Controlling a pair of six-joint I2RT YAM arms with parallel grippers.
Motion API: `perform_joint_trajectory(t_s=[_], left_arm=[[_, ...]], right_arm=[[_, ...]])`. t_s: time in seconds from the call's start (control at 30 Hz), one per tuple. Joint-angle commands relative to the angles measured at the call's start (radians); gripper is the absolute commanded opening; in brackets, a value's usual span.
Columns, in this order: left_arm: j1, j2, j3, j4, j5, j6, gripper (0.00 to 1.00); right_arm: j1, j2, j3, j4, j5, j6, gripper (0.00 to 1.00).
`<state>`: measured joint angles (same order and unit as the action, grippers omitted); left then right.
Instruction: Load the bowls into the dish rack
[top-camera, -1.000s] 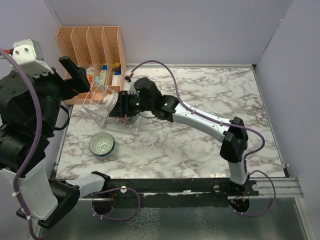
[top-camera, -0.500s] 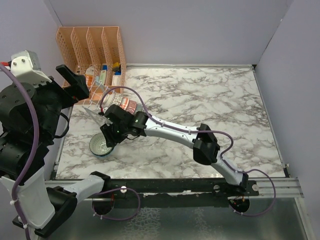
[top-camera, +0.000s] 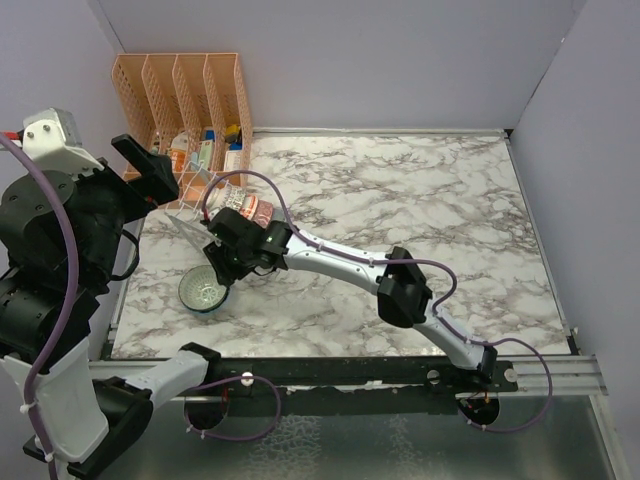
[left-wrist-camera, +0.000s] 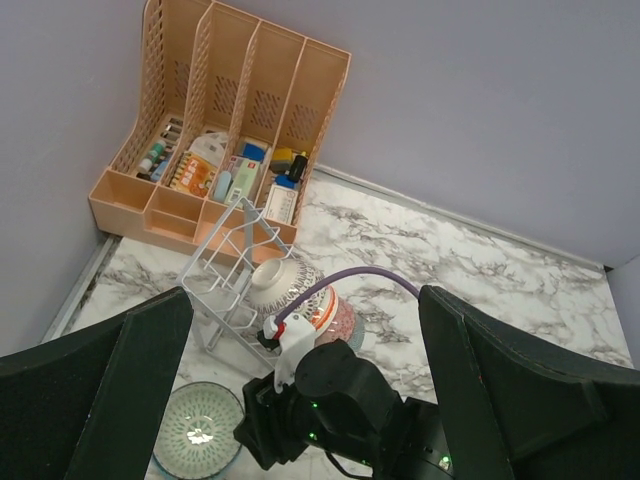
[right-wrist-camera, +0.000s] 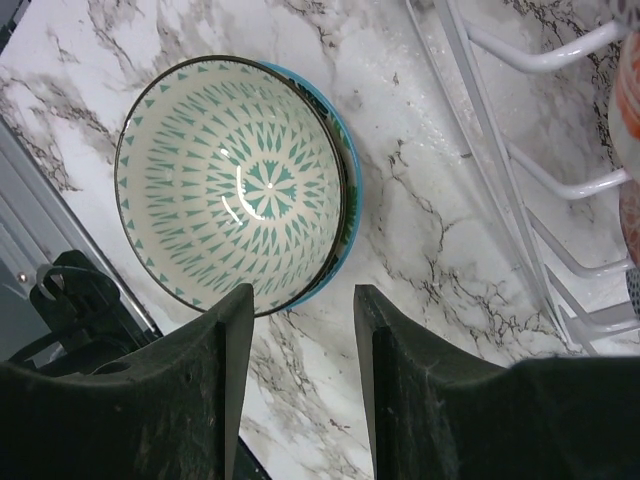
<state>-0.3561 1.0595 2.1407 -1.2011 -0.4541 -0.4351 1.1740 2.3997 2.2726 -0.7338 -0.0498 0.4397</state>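
Observation:
The teal-green bowl (top-camera: 203, 291) sits upright on the marble near the left front; it also shows in the left wrist view (left-wrist-camera: 200, 435) and the right wrist view (right-wrist-camera: 240, 185). My right gripper (top-camera: 221, 266) (right-wrist-camera: 300, 300) is open and empty, just above the bowl's right rim, one finger over the inside and one outside. The clear dish rack (top-camera: 192, 216) (left-wrist-camera: 222, 262) (right-wrist-camera: 500, 150) holds the pale, reddish-brown and orange-red bowls (top-camera: 256, 212) (left-wrist-camera: 335, 318) on edge. My left gripper (top-camera: 150, 168) (left-wrist-camera: 302, 300) is wide open, high above the rack.
An orange slotted organizer (top-camera: 180, 95) (left-wrist-camera: 230, 130) with small items stands against the back left wall, right behind the rack. The table's left edge (top-camera: 118, 300) runs close beside the teal bowl. The right arm's purple cable (top-camera: 262, 190) loops over the racked bowls.
My right gripper has left the rack and swung forward, down to the teal bowl. All three racked bowls stay put. The left arm shifted only slightly.

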Motion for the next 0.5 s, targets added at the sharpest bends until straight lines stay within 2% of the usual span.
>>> perform_joint_trajectory(t_s=[0.0, 0.3, 0.47], left_arm=[[-0.006, -0.013, -0.003, 0.014, -0.027, 0.0, 0.99], [-0.006, -0.007, 0.011, 0.009, -0.037, 0.037, 0.99], [-0.008, -0.007, 0.009, 0.009, -0.047, 0.06, 0.99]], right_arm=[[0.007, 0.049, 0.04, 0.022, 0.015, -0.004, 0.44], [0.006, 0.092, 0.068, 0.023, 0.035, 0.008, 0.41], [0.006, 0.104, 0.086, 0.026, 0.029, 0.013, 0.29]])
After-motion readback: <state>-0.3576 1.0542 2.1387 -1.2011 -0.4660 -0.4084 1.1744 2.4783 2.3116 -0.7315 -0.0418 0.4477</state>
